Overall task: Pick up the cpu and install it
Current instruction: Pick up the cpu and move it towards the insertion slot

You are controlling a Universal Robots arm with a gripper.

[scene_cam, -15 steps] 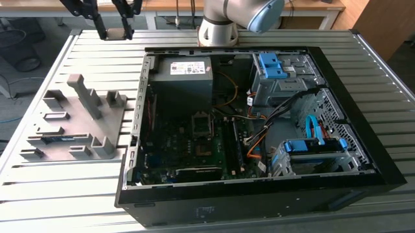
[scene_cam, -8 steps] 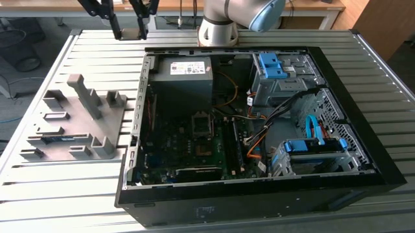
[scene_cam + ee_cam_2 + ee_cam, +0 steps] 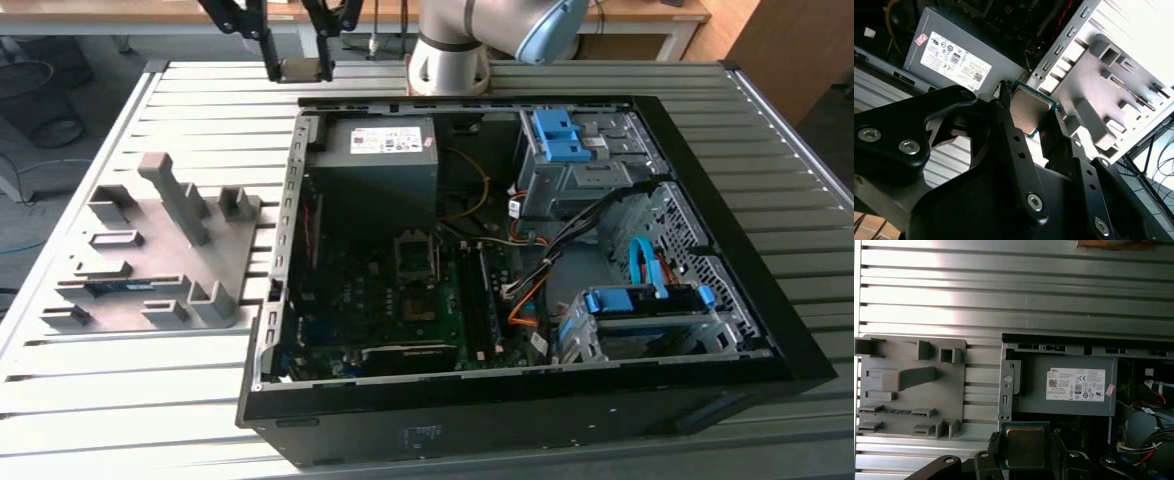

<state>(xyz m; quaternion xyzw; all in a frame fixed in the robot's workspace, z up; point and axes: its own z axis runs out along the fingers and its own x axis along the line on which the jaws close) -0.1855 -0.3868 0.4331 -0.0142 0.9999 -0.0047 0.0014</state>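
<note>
— Pincer (image 3: 1030, 120), state?
— Closed narrow on the cpu (image 3: 1028, 111). Black fingers (image 3: 1009, 135) clamp two opposite edges, and the metal lid faces both wrist cameras.
— Location of the part?
— Held in the air over the slatted table (image 3: 200, 100), just beyond the far corner of the open computer case (image 3: 534, 410), at the exterior view's left.
— Case contents?
— Power supply (image 3: 380, 155) against the far wall. Motherboard (image 3: 387, 310) on the floor, with the cpu socket (image 3: 416, 257) near its middle. Blue drive carriers (image 3: 558, 135) toward the exterior view's right, cables (image 3: 561, 240) beside them.
— Other holders?
— Grey parts fixture (image 3: 200, 215) beside the case. One slot holds a dark strip-shaped part (image 3: 114, 288); its kind cannot be told.
— Arm pose?
— Arm base (image 3: 461, 50) stands at the table's far edge behind the case, with the fingers hanging straight down.
</note>
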